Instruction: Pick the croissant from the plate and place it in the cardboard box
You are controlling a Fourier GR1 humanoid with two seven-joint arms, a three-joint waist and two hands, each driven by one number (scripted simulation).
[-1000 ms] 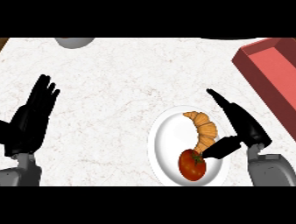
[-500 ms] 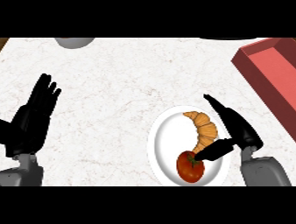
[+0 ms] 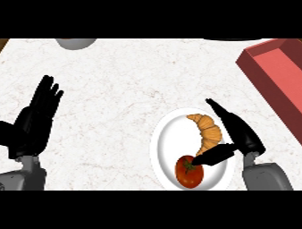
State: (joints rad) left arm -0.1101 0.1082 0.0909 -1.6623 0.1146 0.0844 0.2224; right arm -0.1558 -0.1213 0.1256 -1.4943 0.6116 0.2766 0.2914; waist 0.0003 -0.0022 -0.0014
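Item: croissant (image 3: 207, 131), golden-brown, curved, ridged, pointed at its upper end; it is held on the white plate (image 3: 164, 142) at about five o'clock on the pale marbled surface (image 3: 127, 80), its lower end just above a red tomato (image 3: 188, 172) with a dark stalk. The right robot hand (image 3: 241, 136) is set along the plate's three o'clock side, long fingers extended toward eleven o'clock beside the pastry and the thumb reaching across toward eight o'clock at its lower end; the hand is spread apart, and whether contact has been made cannot be told. The left robot hand (image 3: 36, 116) is shown at nine o'clock, fingers straight and raised, at rest. The reddish cardboard box (image 3: 284, 85) is placed at two o'clock, well apart from the plate. Risks, as judged: the tomato may be caught or rolled by the thumb, which lies very near it; the curved pastry may be pivoted out of a closing pinch if only its narrow end is taken; the plate may be pushed sideways by the fingers.
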